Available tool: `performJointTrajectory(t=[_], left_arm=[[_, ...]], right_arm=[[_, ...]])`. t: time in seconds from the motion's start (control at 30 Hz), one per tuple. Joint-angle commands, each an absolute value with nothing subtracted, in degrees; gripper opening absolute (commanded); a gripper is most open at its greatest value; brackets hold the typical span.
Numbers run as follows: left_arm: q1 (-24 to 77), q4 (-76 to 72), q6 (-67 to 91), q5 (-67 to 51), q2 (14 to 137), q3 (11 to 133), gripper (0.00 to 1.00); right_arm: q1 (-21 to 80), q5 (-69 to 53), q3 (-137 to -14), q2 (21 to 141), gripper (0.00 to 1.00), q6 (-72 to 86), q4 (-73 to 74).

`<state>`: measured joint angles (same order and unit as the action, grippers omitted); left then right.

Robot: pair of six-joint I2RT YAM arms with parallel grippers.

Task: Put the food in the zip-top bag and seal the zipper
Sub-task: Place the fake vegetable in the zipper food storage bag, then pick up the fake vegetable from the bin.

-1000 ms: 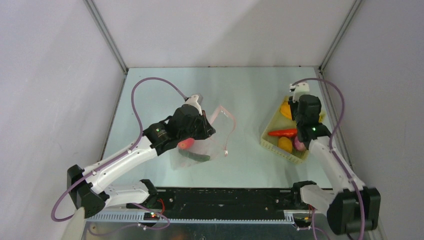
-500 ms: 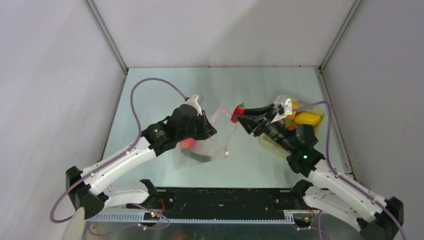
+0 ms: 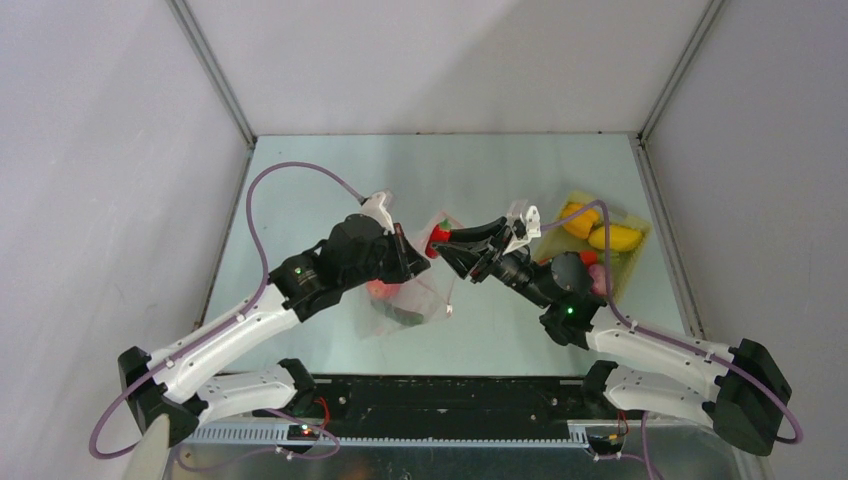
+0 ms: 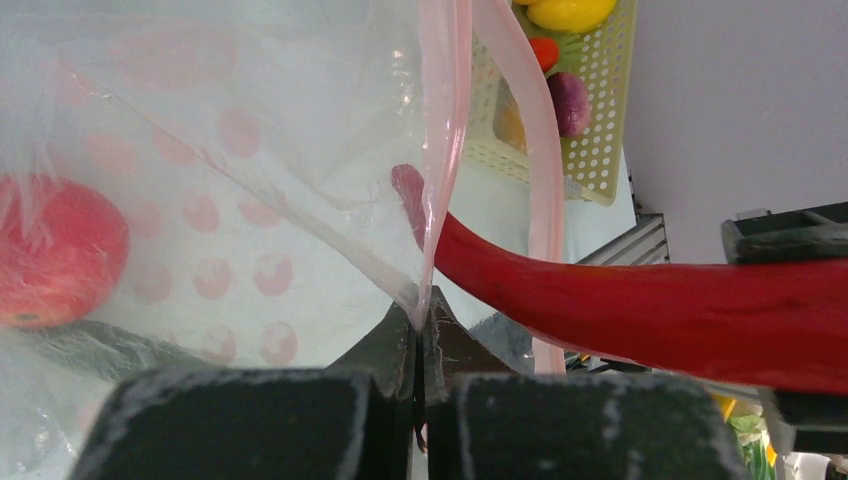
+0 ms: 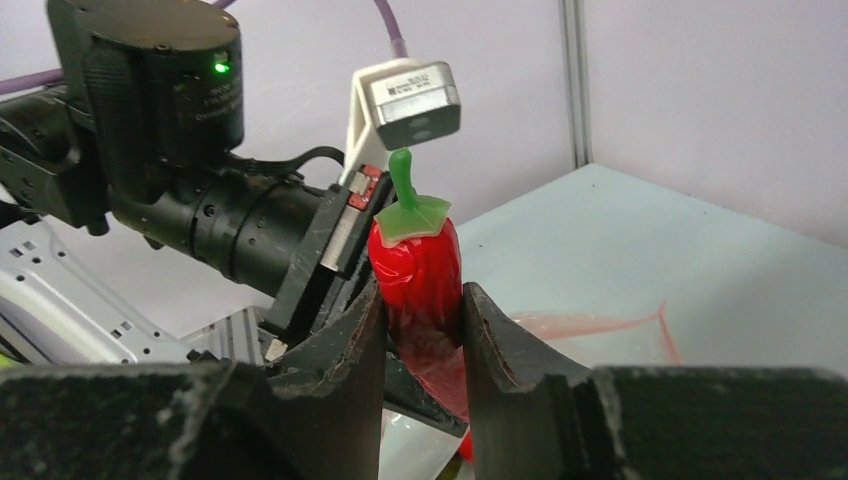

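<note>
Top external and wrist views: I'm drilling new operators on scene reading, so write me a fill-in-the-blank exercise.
The right gripper is shut on a glossy red toy ____. The left gripper pinches the clear, pink-dotted plastic ____. Yellow toy peppers lie in the pale-yellow perforated ____.
Missing: chili; bag; basket.

Lab test booth — grey panel walls (image 3: 100, 150), metal-framed table (image 3: 480, 175).

Your left arm (image 3: 235, 325) and right arm (image 3: 655, 345) have white links and black joints, each trailing a purple cable (image 3: 248, 210). On the wrists glow green lights (image 5: 218, 68). The left hand (image 4: 418, 322) and right hand (image 5: 421, 312) are matte black.
</note>
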<state>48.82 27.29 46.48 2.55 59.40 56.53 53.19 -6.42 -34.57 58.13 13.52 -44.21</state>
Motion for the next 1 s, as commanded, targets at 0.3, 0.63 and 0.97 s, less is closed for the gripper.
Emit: performJointTrajectory(t=[0.3, 0.63, 0.97], left_arm=[[48.54, 24.24, 47.63, 2.20, 57.04, 55.44, 0.00], [48.59, 24.96, 47.52, 2.66, 56.42, 55.71, 0.00], [48.60, 25.60, 47.46, 3.73, 55.85, 55.50, 0.00]], right_arm=[[55.98, -0.01, -32.96, 57.86, 0.58, 13.76, -43.65], [55.30, 11.50, -32.96, 53.22, 0.99, 18.54, -37.43], [41.53, 16.61, -37.72, 42.67, 0.99, 28.53, -3.93]])
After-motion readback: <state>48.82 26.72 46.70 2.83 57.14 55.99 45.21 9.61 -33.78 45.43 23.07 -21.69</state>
